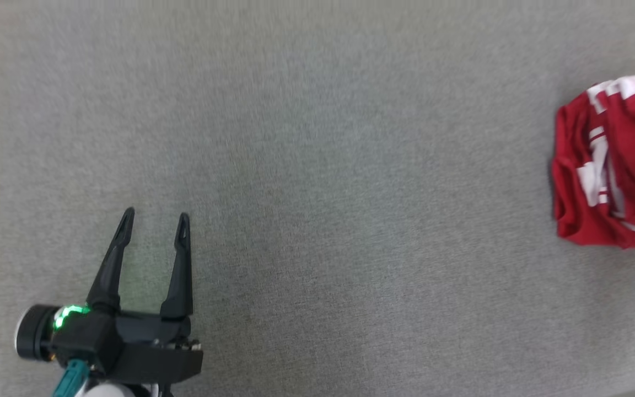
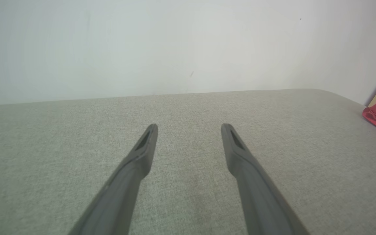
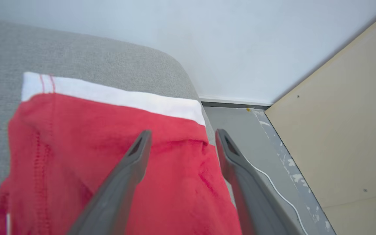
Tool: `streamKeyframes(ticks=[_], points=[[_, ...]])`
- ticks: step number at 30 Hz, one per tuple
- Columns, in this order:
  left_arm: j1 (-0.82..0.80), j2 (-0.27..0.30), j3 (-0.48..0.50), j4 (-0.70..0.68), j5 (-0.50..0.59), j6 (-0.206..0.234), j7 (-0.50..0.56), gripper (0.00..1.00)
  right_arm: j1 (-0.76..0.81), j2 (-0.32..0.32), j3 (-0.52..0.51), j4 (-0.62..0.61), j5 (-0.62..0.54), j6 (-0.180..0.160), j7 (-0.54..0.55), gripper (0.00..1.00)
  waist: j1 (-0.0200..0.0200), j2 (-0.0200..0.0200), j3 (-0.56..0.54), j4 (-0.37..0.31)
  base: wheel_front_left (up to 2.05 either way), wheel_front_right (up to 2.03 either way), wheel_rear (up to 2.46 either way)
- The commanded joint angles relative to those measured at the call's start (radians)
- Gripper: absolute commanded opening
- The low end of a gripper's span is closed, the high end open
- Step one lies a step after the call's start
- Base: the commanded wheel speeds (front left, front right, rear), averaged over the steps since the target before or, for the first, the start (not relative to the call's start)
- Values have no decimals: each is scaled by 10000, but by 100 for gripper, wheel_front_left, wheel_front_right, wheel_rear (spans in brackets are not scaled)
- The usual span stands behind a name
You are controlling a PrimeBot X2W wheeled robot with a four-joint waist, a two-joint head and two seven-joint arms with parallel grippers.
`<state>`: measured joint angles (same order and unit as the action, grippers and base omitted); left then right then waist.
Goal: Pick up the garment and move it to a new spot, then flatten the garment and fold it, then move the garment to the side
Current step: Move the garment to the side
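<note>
Lying at about 3 o'clock of the head view, the red cloth garment with white stripes and a white band (image 1: 615, 165) is seen on the grey woven fabric surface (image 1: 317, 165). It is gathered in a compact bundle and is partly cut by the picture's edge.

The left gripper (image 1: 156, 216) is found at 7 o'clock of that view, its fingers pointed to 12 o'clock. Its jaws are held wide apart, w/ nothing between them, over bare fabric. It is well apart from the garment. In the left wrist view the garment is seen at 3 o'clock, near the rounded corner of the surface, and a plain white wall (image 2: 175, 49) is seen at 12 o'clock.

In the right wrist view the right gripper (image 3: 183, 137) is seen above the red cloth. Its jaws are also spread, and no cloth is pinched between them. The white band is seen at approx. 11 o'clock from the fingertips.

Beyond the surface's edge, at 4 o'clock, a grey floor (image 3: 240, 130) w/ a thin white cable (image 3: 273, 186) is seen, and a beige flat board (image 3: 338, 130) at 3 o'clock.
</note>
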<state>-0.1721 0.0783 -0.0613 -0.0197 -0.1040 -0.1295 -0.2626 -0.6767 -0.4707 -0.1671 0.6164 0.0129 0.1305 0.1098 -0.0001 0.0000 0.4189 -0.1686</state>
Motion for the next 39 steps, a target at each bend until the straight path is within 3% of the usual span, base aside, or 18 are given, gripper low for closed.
streamKeyframes(ticks=[1, 10, 14, 21, 30, 39], points=[[210, -35, 35, 19, -58, -14, -26, 100, 254, 119, 13, -81, 172, -4, -145, 100, 1, 0, -798, -7, 0, 0, 0], [1105, -231, 599, 322, -398, 240, -27, 100, 2074, 1031, 626, -1821, 1516, -4, -936, 100, 1, 0, -2397, 213, 0, 0, 0], [1465, -263, 847, 620, -501, 367, -26, 100, 3303, 1752, 706, -2870, 2495, -4, -1068, 100, 1, 0, -3034, 414, 0, 0, 0], [1937, -274, 962, 1026, -600, 255, -26, 100, 5045, 2763, 1154, -3843, 3111, -4, -1546, 100, 1, 0, -3722, 703, 0, 0, 0], [2343, -279, 1102, 1553, -312, 133, -26, 100, 6288, 2914, 2244, -3950, 3353, -4, -2722, 100, 1, 0, -4246, 1053, 0, 0, 0], [2735, -281, 1187, 1757, -446, 59, -26, 100, 6438, 2921, 2918, -3687, 3596, -4, -3108, 100, 1, 0, -4528, 1354, 0, 0, 0]])
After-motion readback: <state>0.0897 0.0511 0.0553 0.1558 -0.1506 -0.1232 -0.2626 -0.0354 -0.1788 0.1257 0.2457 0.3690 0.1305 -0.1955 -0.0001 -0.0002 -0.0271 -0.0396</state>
